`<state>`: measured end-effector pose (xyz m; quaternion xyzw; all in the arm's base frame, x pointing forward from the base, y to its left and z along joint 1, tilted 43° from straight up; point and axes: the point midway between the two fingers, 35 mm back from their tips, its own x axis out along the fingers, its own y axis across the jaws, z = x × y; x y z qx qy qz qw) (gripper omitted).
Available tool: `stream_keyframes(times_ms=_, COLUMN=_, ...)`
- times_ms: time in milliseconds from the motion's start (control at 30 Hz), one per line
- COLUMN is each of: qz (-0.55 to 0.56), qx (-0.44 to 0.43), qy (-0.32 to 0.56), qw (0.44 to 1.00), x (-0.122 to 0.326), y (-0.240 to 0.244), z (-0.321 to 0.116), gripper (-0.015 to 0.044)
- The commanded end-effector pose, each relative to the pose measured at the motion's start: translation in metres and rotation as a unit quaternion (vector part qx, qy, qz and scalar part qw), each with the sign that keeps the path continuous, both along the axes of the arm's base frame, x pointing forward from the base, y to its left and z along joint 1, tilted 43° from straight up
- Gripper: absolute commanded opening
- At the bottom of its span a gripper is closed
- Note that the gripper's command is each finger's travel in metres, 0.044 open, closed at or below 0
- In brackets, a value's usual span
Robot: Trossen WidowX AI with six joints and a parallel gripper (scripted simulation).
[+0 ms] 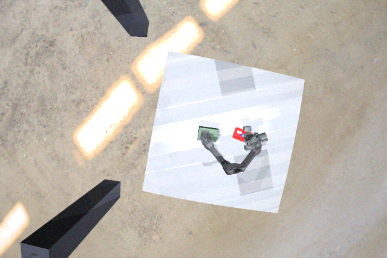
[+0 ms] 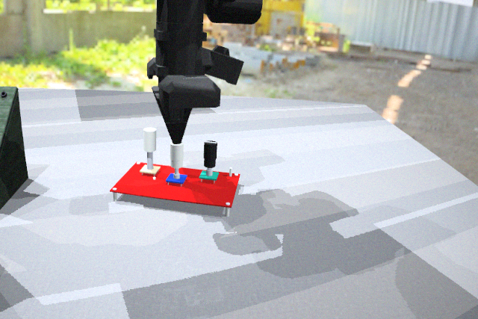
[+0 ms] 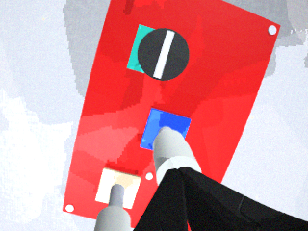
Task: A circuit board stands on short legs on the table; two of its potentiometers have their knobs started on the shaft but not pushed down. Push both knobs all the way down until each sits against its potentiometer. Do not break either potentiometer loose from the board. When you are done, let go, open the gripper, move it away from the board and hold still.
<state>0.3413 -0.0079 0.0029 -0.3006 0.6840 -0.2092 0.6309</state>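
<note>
From the top, the arm (image 1: pixel 233 167) bends across the desk (image 1: pixel 193 77) (image 2: pixel 77 269), the red board (image 1: pixel 236 138) (image 2: pixel 146 187) (image 3: pixel 106 106) sitting nearer the desk's right edge than its left! Exterior: jaws closed on nothing, the gripper (image 2: pixel 176 142) (image 3: pixel 177 179) has its tips at the top of the middle white knob (image 2: pixel 176 155) (image 3: pixel 175 151), shaft showing beneath! Wrist: black knob (image 2: pixel 210 154) (image 3: pixel 164 54) over the teal potentiometer (image 2: pixel 209 175) (image 3: pixel 137 48).

Red board (image 3: pixel 96 115), white dots at visible corners, set askew over a pale counter (image 3: pixel 29 63); counter edges and corners out of frame. Upon it: teal square (image 3: pixel 137 53), partly beneath a round black knob (image 3: pixel 149 55) with white bar; blue square (image 3: pixel 166 117) under a white knob (image 3: pixel 175 154), black fingers together at its top; cream square (image 3: pixel 106 185), grey shaft (image 3: pixel 116 194), pale knob (image 3: pixel 113 220), cropped.
</note>
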Motion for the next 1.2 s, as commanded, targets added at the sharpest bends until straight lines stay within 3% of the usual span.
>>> stream_keyframes(times_ms=0, qz=0.000, qx=-0.003, qy=0.000, qw=1.000, x=0.0006, y=-0.0041, z=-0.0034, gripper=0.0000)
stream_keyframes(times_ms=1167, qz=0.000, qx=-0.003, qy=0.000, qw=1.000, x=0.0006, y=-0.0068, z=-0.0062, gripper=0.0000)
